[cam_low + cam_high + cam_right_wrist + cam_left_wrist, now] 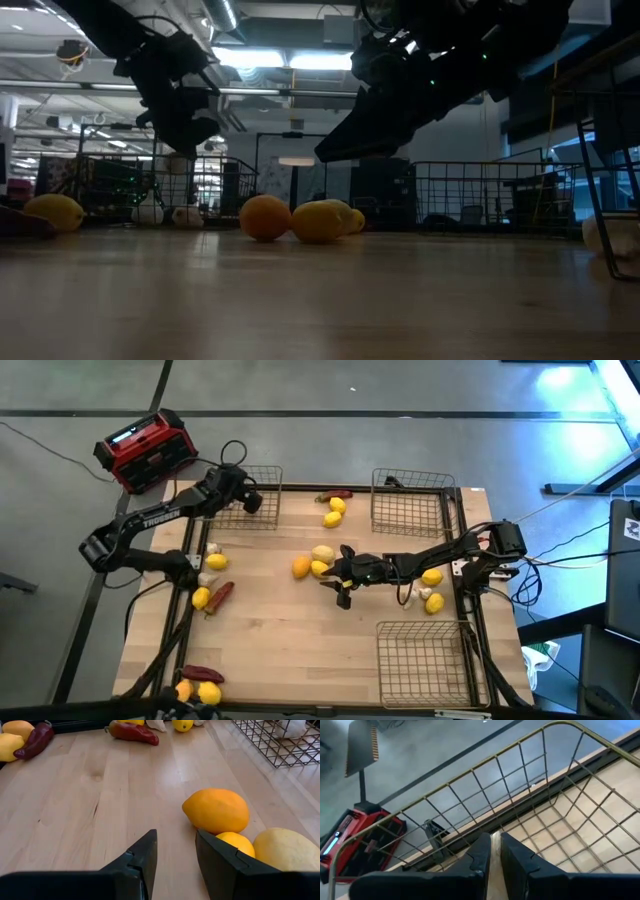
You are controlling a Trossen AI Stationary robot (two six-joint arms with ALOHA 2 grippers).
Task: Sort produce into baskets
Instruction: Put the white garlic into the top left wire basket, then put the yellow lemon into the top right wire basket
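My left gripper (252, 501) hangs shut over the far-left basket (262, 478), whose wire side and rim cross the left wrist view. A thin pale sliver shows between its fingers (494, 855); whether that is a held thing I cannot tell. A whitish bulb (291, 727) lies in that basket. My right gripper (342, 588) stands open at mid-table with bare wood in its gap (176, 855). An orange fruit (216, 810) and two yellow ones (287, 850) rest on the table just past one of its fingers.
Two more baskets stand at far right (410, 500) and near right (425, 660). Fruits, bulbs and red peppers lie at the left edge (210, 575), the near-left corner (200, 685), the far edge (335, 508) and the right (432, 588). A red and black box (145, 450) sits beyond the table's far-left corner.
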